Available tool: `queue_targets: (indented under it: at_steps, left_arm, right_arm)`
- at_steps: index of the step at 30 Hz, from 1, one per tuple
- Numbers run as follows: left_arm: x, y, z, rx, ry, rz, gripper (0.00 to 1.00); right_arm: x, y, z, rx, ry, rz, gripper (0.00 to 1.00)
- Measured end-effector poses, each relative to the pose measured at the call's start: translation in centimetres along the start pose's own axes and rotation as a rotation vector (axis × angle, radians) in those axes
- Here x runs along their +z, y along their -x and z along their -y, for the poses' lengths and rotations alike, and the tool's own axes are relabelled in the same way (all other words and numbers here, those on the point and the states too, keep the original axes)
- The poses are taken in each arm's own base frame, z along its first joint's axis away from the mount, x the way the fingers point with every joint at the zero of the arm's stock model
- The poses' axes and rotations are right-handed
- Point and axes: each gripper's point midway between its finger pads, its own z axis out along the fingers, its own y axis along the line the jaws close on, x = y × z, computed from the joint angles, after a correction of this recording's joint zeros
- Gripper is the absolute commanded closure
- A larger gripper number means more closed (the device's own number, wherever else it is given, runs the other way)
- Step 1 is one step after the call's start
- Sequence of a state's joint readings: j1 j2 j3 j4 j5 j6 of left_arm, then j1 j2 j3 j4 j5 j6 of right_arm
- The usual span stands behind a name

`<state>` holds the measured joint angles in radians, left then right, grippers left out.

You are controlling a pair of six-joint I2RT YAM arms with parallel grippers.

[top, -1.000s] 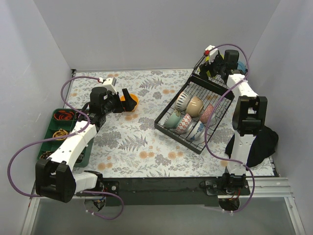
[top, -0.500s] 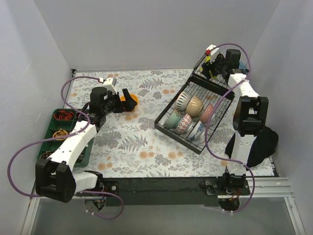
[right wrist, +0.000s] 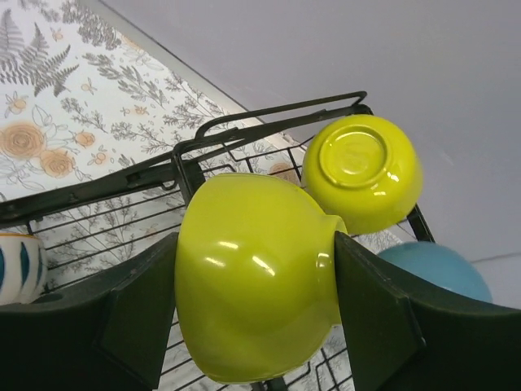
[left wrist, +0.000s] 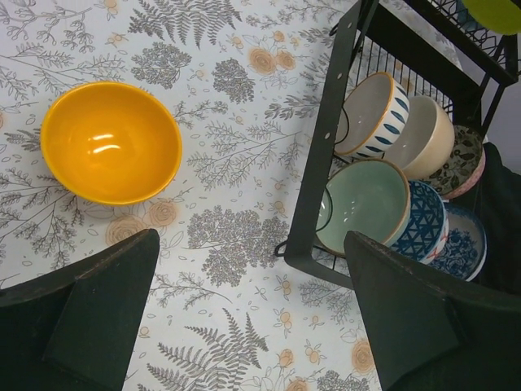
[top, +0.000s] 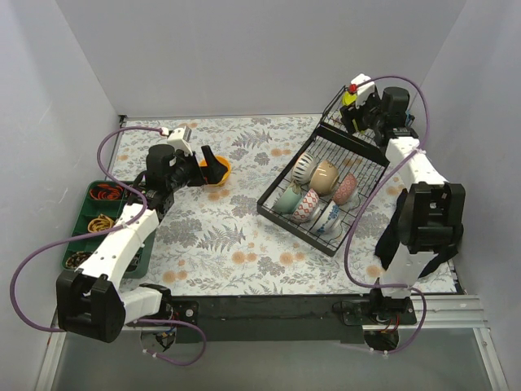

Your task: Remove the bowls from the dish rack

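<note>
At the raised tier of the black wire dish rack (right wrist: pixel 269 134), 1 o'clock on the floral table (top: pixel 228 236): plain lime-yellow round bowl (right wrist: pixel 244 269), pinched across its belly by the right gripper (right wrist: pixel 254 326), arm outstretched. At its 12 o'clock, a second lime-yellow bowl (right wrist: pixel 362 171). Idle left gripper (left wrist: pixel 252 326) spread wide, empty; plain orange bowl (left wrist: pixel 110 142) beneath it.

Green tray (top: pixel 91 207) of odds and ends sits on the floral worktop (top: pixel 212 244), left of and nearer than the left end effector (top: pixel 207 167). Black cloth (top: pixel 440 236) is way nearer than the right end effector (top: pixel 352 106).
</note>
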<state>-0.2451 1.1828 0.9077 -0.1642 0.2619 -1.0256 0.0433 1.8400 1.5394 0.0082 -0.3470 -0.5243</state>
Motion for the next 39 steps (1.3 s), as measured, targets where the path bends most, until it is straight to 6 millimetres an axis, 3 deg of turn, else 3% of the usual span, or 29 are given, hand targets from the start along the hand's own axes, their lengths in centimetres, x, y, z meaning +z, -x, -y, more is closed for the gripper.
queue_targets:
  at_steps: [4, 10, 19, 25, 31, 39]
  left_arm:
    - [0.0, 0.3, 0.5, 0.001, -0.024, 0.009, 0.02]
    - [0.0, 0.2, 1.4, -0.003, -0.078, 0.009, 0.02]
    - [0.2, -1.3, 2.7, -0.004, -0.134, -0.018, 0.02]
    - [0.3, -3.0, 6.0, 0.025, -0.211, -0.054, 0.02]
    - [0.2, -5.2, 9.1, -0.041, -0.291, -0.085, 0.02]
    - [0.0, -8.8, 13.0, -0.103, -0.350, -0.109, 0.04]
  right_arm:
    - [-2.6, 0.4, -0.9, 0.099, -0.033, 0.034, 0.67]
    - [-5.5, 1.6, -4.9, 0.291, -0.006, 0.093, 0.67]
    - [-12.1, 5.4, -11.3, 0.570, 0.061, 0.265, 0.66]
    - [-15.5, 4.3, -16.0, 0.796, 0.140, 0.317, 0.66]
    - [-17.5, 2.4, -20.3, 0.982, 0.209, 0.324, 0.66]
    - [-19.1, 1.3, -23.8, 1.136, 0.270, 0.331, 0.66]
